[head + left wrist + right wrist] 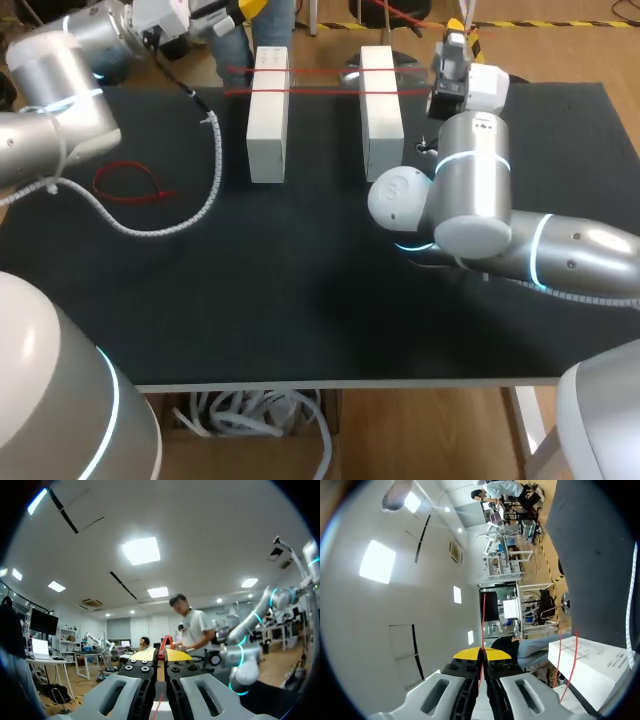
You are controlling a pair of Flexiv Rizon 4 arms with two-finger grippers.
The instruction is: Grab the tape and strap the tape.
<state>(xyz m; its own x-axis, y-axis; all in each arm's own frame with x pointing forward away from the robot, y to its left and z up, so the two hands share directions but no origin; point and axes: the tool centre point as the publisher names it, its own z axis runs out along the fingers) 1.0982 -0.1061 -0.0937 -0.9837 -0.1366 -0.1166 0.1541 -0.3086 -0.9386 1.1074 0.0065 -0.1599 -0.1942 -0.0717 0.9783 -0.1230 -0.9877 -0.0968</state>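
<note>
From above, two white blocks stand side by side on the black desk. A red tape runs taut across both blocks in two strands. A loose red loop lies on the desk, well to the left of the blocks.

At the left wrist, the left pincer is clenched on the tape, which pokes up between its yellow tips.

At the right wrist, the right pincer grasps the tape too. Two strands cross a block beside it.
</note>
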